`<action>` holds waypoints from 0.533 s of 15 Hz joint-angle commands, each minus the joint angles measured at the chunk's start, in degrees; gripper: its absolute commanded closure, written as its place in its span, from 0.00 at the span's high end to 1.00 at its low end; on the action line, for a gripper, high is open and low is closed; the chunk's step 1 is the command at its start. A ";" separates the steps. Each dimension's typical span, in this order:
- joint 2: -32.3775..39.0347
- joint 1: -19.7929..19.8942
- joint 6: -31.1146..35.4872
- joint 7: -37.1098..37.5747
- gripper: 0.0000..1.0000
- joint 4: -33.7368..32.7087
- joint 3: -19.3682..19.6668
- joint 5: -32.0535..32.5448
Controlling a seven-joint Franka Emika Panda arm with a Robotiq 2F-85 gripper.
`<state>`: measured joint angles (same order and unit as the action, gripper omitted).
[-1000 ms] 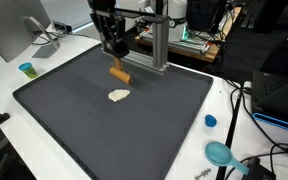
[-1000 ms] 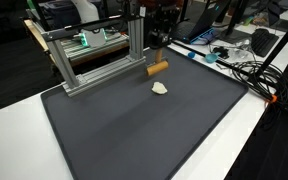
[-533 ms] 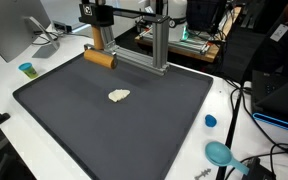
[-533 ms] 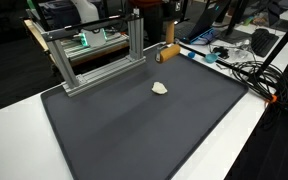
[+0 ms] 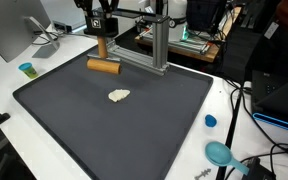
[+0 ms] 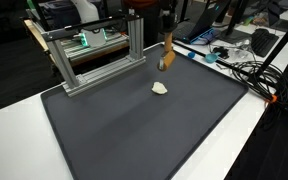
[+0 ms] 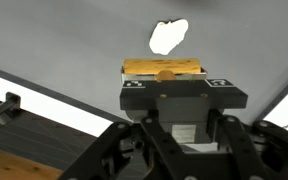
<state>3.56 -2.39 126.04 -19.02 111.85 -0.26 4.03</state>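
**A:** What do the wide cameras give you that the wrist camera can't?

**B:** The setting. In an exterior view the white desk (image 5: pixel 4 88) carries a big dark mat (image 5: pixel 134 135). An aluminium frame (image 5: pixel 160 45) stands on the mat's far edge, just beside the gripper (image 5: pixel 101 58). The wrist view catches only a slice of that mat.

**A:** And what does the wrist view add?

**B:** The grasp itself. It looks down past the gripper's body onto a wooden cylinder (image 7: pixel 164 67) lying crosswise below the tips, with neither end sticking out past the body's sides. In an exterior view the same wooden cylinder (image 6: pixel 163 66) is seen almost end-on, as a small brown stub.

**A:** So what is the gripper doing?

**B:** It is clamped around the cylinder's upright handle and pointing straight down.

**A:** Is the cylinder resting on the mat?

**B:** It sits directly under the gripper, well clear of the mat.

**A:** Anything smaller nearby?

**B:** A white lump (image 5: pixel 119 96) lies on the mat, near the gripper but clear of the cylinder, out toward the mat's middle. In the wrist view it shows just beyond the cylinder.
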 commanded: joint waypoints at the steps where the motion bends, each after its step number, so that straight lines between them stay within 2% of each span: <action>1: -1.21 0.74 2.52 -11.71 0.21 3.49 -1.09 -1.20; 4: 0.46 0.75 5.04 -21.41 0.21 5.23 -1.84 -3.25; 8: 4.60 1.98 6.24 -37.27 0.21 6.12 -2.72 -10.11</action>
<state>5.92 -2.30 131.40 -45.19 117.74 -1.83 -1.20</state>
